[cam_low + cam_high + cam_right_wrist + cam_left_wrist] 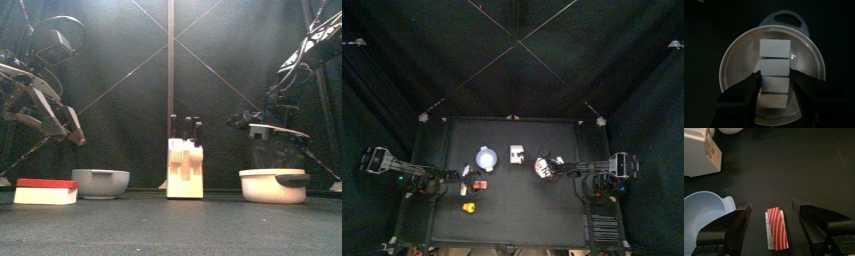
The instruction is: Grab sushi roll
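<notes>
The sushi roll is a chunky white piece with dark seams, lying in a white handled bowl. In the top view the roll is right of the table's middle. My right gripper is open, with a jaw on each side of the roll. In the front view the right gripper hangs above the bowl. My left gripper is open over a red-striped block on the left of the table.
A pale blue-white round bowl and a white knife block stand at mid table. A small yellow piece lies front left. In the front view the red-and-white block and grey bowl are at left.
</notes>
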